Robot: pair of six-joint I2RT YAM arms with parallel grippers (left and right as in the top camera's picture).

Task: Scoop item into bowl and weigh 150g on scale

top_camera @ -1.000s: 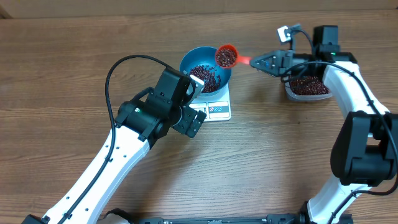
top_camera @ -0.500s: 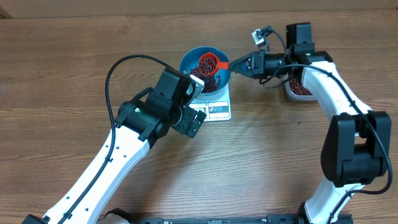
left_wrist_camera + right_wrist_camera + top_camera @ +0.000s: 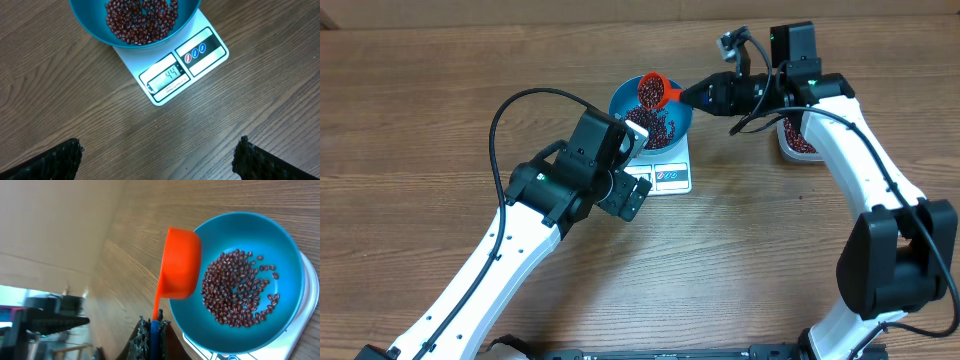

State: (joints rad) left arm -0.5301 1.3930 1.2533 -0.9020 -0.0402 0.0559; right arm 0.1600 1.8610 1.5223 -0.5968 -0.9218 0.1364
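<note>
1. Two arms worked at the table (image 3: 420,80). The scale (image 3: 200,55) sat near the middle of its far edge with the bowl (image 3: 618,102) on top, and the display read 44.
2. Dark beans (image 3: 140,17) lay in a loose heap in the bottom of the bowl. More filled a clear tub (image 3: 790,152) toward the far right corner, partly hidden under the right arm.
3. The right gripper (image 3: 698,95) was clenched on the handle of an orange scoop (image 3: 652,90). The scoop was tipped over the bowl's far rim with beans showing inside it.
4. The left gripper (image 3: 157,157) hung released over bare wood on the near side of the scale, holding nothing. From overhead, its wrist covered the bowl's near-left rim and part of the scale.
5. A black cable (image 3: 500,120) looped off the left arm toward the left edge.
6. A second before, the scoop had been level at the bowl's right rim. It had since moved over the bowl and tipped, and the right arm reached further left. The left arm had not shifted.
</note>
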